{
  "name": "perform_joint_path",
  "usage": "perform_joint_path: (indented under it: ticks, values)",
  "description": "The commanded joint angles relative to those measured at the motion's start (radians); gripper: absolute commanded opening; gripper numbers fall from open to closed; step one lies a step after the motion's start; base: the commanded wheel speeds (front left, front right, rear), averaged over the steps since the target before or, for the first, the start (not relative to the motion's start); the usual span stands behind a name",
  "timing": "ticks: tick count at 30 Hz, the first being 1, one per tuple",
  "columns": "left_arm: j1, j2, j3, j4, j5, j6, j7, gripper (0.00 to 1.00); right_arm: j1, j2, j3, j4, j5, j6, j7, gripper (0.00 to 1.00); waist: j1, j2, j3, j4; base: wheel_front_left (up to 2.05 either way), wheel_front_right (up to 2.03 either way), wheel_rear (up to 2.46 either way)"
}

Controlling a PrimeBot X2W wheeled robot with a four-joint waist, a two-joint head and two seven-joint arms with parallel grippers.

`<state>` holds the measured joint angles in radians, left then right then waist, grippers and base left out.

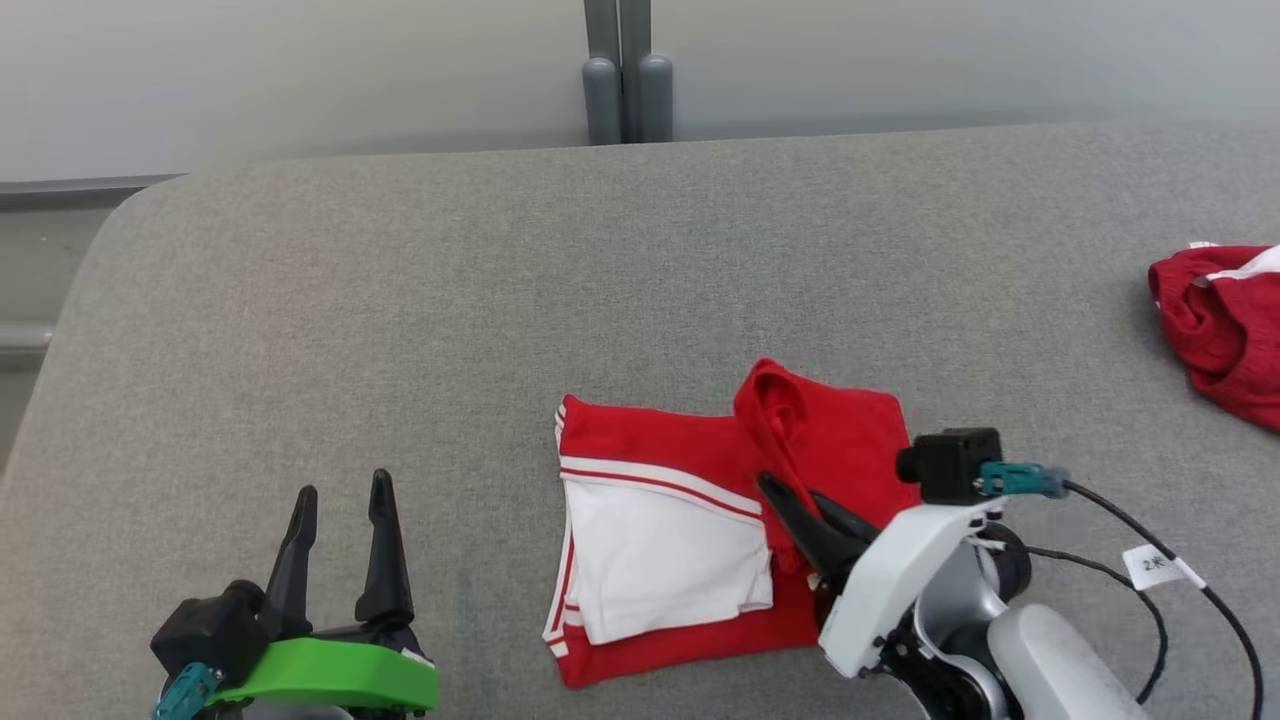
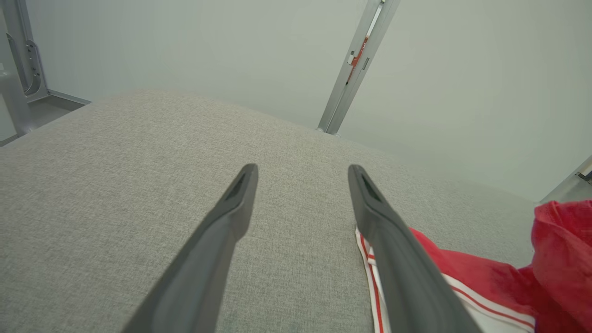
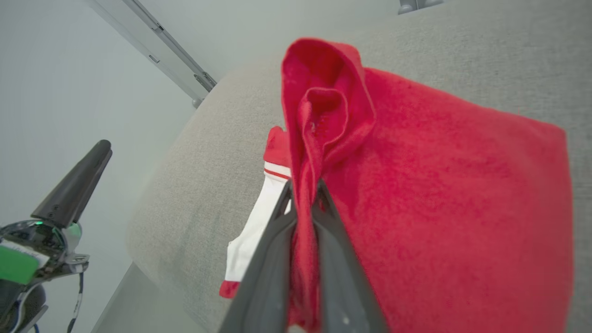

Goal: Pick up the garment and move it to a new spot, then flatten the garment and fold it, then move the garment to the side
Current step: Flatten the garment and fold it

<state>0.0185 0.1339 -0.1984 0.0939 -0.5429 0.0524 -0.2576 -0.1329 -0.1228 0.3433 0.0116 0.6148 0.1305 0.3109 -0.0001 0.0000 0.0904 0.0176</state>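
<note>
1. Nearest, at the near edge of the bench (image 1: pixel 400 300) toward its left corner, my left claw (image 1: pixel 342 483) hangs released, its two fingers spread wide with nothing between them. Its own wrist view looks down that gap onto bare grey cloth. It also adds the garment's striped hem, which shows past the right-hand finger.
2. Also at the near edge, right of the middle, my right claw (image 1: pixel 790 490) is clenched on the garment (image 1: pixel 650 450). From the head the dark fingers lie over red cloth and the pinch is hard to read. The right wrist view settles it: a raised fold (image 3: pixel 323 106) of red fabric runs down between the two fingers, pressed from both sides.
3. The garment lies folded close to the near edge. A white panel with red stripes covers its left half and its right half is plain red. The pinched fold stands above the flat part.
4. The right wrist view also catches one finger (image 3: pixel 76 185) of my left claw and its green housing off to the side.
5. A black cable (image 1: pixel 1120 510) with a white tag (image 1: pixel 1155 565) trails from my right wrist over the bench.
6. Farther off, at the right edge, a second red garment (image 1: pixel 1220 320) lies crumpled, well apart.
7. Beyond the far edge, grey posts (image 1: pixel 625 80) stand against a pale wall (image 1: pixel 300 70).
</note>
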Motion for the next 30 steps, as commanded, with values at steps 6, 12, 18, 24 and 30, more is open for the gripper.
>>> perform_joint_path:
  ticks: [6,12,18,24,30]
  values:
    - [-0.033,-0.013,-0.014,0.012,0.010,-0.010,-0.006,1.00,-0.109,0.049,0.085,0.156,0.024,0.000,-0.046,0.00,0.0001,0.0000,0.010,0.052,0.00,0.00,0.00]
    - [-0.052,-0.027,-0.025,0.026,0.014,-0.019,-0.008,1.00,-0.187,0.067,0.138,0.305,0.044,0.000,-0.094,0.00,0.0001,0.0000,0.019,0.093,0.00,0.00,0.00]
    - [-0.064,-0.038,-0.028,0.038,0.017,-0.028,-0.007,1.00,-0.240,0.072,0.204,0.419,0.079,0.000,-0.129,0.00,0.0001,0.0000,0.025,0.118,0.00,0.00,0.00]
    - [-0.067,-0.043,-0.018,0.046,0.023,-0.032,-0.008,1.00,-0.280,0.072,0.278,0.459,0.152,0.000,-0.186,1.00,0.0001,0.0000,0.025,0.116,0.00,0.00,0.00]
    - [-0.068,-0.048,-0.014,0.046,0.028,-0.036,-0.008,1.00,-0.308,0.071,0.311,0.451,0.218,0.000,-0.248,1.00,0.0001,0.0000,0.023,0.105,0.00,0.00,0.00]
